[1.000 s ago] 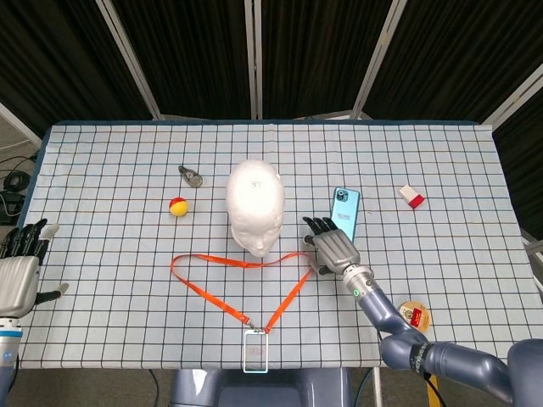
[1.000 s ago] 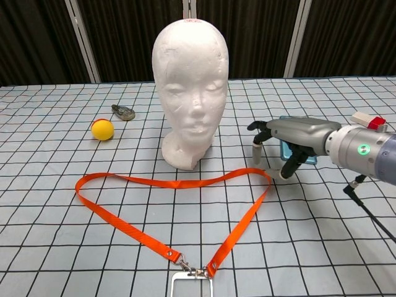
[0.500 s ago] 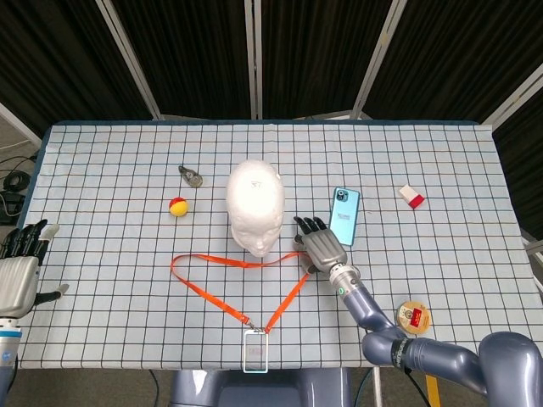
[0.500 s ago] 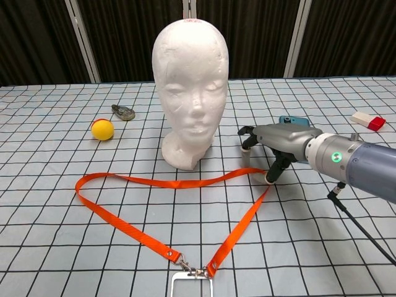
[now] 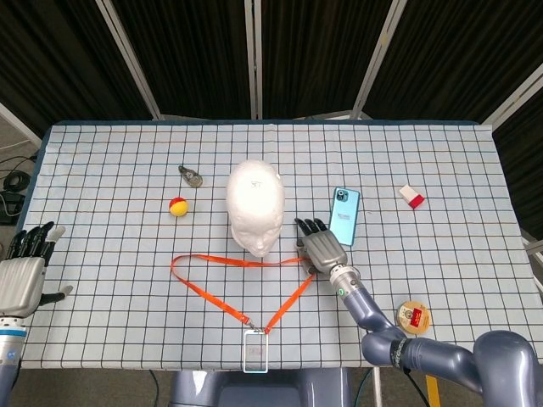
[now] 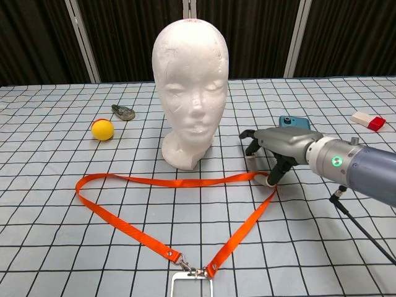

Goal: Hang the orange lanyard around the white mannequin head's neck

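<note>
The white mannequin head [image 5: 255, 199] [image 6: 190, 80] stands upright mid-table. In front of it the orange lanyard [image 5: 212, 292] [image 6: 124, 219] lies flat in a triangular loop, its clear badge holder [image 5: 255, 352] [image 6: 190, 284] at the near edge. My right hand [image 5: 321, 248] [image 6: 272, 145] is at the loop's right corner, palm down, thumb at the strap bend, fingers behind the strap. The thumb stands apart from the fingers, and I cannot make out whether the strap is pinched. My left hand [image 5: 21, 275] hovers open at the table's left edge, far from the lanyard, and is out of the chest view.
A yellow-and-red ball [image 5: 177, 206] [image 6: 102, 129] and a small metal item [image 5: 192, 175] [image 6: 123, 112] lie left of the head. A teal phone [image 5: 344, 214] [image 6: 294, 120] lies just behind my right hand. A red-white box [image 5: 411, 197] and a round tin [image 5: 414, 315] lie further right.
My right hand moved left and down onto the lanyard's right corner. The corner shifted slightly and the top strap pulled straighter. The left hand shifted a little.
</note>
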Motion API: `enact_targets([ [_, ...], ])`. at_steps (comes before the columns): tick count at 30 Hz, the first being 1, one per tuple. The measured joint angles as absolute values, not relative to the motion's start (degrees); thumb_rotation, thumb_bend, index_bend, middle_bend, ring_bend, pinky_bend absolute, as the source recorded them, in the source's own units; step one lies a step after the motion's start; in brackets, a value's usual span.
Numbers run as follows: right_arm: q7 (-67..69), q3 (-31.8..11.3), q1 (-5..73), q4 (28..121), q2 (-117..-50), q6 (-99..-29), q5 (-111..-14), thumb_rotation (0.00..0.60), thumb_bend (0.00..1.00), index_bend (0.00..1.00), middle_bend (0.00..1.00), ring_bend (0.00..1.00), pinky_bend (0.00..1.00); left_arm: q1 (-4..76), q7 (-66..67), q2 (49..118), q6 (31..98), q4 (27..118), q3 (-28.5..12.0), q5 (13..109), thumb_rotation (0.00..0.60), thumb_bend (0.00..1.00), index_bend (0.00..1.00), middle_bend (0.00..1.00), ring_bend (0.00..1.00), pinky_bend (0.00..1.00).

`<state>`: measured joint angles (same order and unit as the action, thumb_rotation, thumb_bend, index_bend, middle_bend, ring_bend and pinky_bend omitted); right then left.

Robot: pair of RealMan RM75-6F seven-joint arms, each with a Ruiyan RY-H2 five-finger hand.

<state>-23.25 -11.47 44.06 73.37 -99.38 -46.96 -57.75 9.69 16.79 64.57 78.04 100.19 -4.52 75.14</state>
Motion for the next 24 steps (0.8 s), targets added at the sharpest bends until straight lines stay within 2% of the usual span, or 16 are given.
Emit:
enact_targets([
  [4, -21.2, -10.9, 43.5, 74.2, -98.0, -47.0, -59.3, 0.6, 0.47, 0.69, 0.05, 0.0, 0.0, 10.3, 17.2, 65.8, 77.0, 98.9, -4.2, 75.4, 0.6, 0.0, 0.0, 0.0, 0.0, 0.0],
  [7, -19.2, -10.4, 42.9, 75.6, -96.6, -47.1, -60.6, 0.6, 0.48, 0.7, 0.07, 0.0, 0.0, 11.4, 17.1, 66.8, 75.7, 98.3, -4.3, 75.5, 0.6, 0.05, 0.01, 0.0, 0.0, 0.0],
  [13, -15.5, -9.8, 41.5, 78.5, -93.5, -47.3, -61.7, 0.6, 0.48, 0.72, 0.07, 0.0, 0.0, 15.3, 16.3, 68.6, 69.9, 98.1, -5.3, 74.9, 0.6, 0.2, 0.2, 0.0, 0.0, 0.0],
  [18, -14.3, -9.5, 41.0, 80.0, -91.9, -46.9, -61.6, 0.6, 0.48, 0.72, 0.07, 0.0, 0.0, 21.0, 18.0, 73.4, 65.1, 95.9, -7.8, 73.6, 0.6, 0.35, 0.3, 0.0, 0.0, 0.0],
  [24, -13.3, -9.4, 41.6, 81.0, -91.3, -46.1, -62.0, 0.6, 0.48, 0.72, 0.07, 0.0, 0.0, 27.7, 20.9, 79.7, 57.7, 91.2, -9.9, 69.7, 0.6, 0.37, 0.35, 0.0, 0.0, 0.0],
])
